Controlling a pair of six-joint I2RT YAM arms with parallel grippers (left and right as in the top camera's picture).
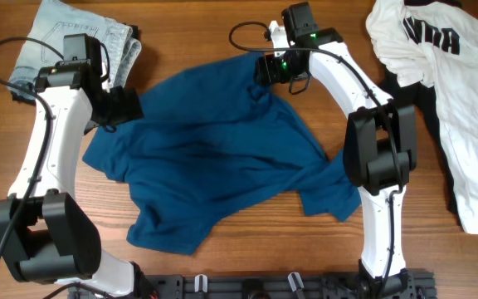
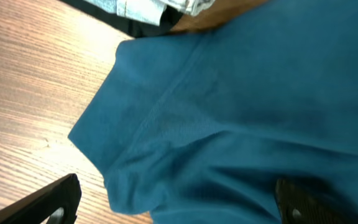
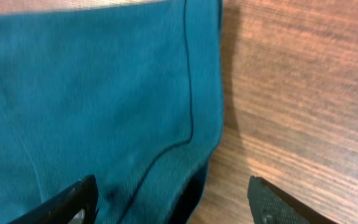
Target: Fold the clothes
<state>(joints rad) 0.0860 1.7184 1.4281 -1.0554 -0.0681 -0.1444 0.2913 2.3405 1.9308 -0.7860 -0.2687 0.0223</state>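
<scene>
Spread left end effector [image 2: 173,202] and spread right end effector [image 3: 176,202] hover over blue shirt [image 1: 222,158]; nothing pinched.
It lies rumpled on worktop [image 1: 247,253], a corner below the left, a stitched hem below the right. Judged: flattening step, no fold made. Next: pinch both edges and pull taut.

Wooden table [image 1: 191,35], blue shirt [image 1: 222,158], white shirt [image 1: 471,108], jeans [image 1: 55,35]

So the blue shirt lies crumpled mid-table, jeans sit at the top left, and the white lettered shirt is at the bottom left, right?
No. The white lettered shirt lies along the right side, per the overhead view. The blue shirt mid-table and the jeans top left are as stated.
</scene>
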